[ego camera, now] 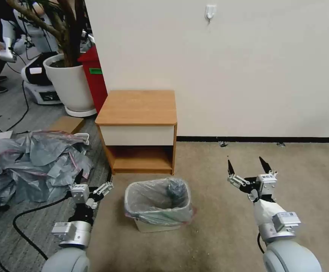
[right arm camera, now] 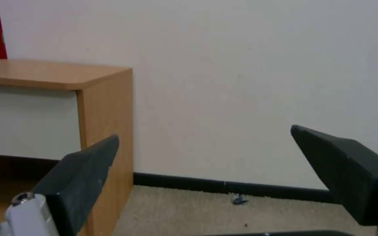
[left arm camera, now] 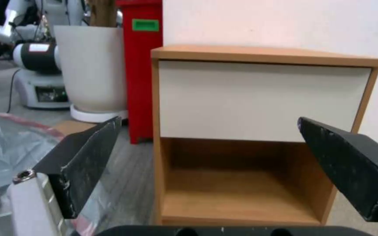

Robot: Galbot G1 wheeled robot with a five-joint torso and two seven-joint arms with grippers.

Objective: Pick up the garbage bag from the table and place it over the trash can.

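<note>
Thin translucent grey garbage bag lines the small cream-beige rectangular trash can, its rim folded over the edge. The can stands on carpet just before the light-brown wooden nightstand table. Left gripper and right gripper flank the can, fingers spread, holding nothing.

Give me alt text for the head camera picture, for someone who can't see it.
A small cream trash can lined with a translucent garbage bag stands on the carpet before a wooden table. The left gripper and right gripper hang open on either side of it. A heap of grey bags lies at left.
</note>
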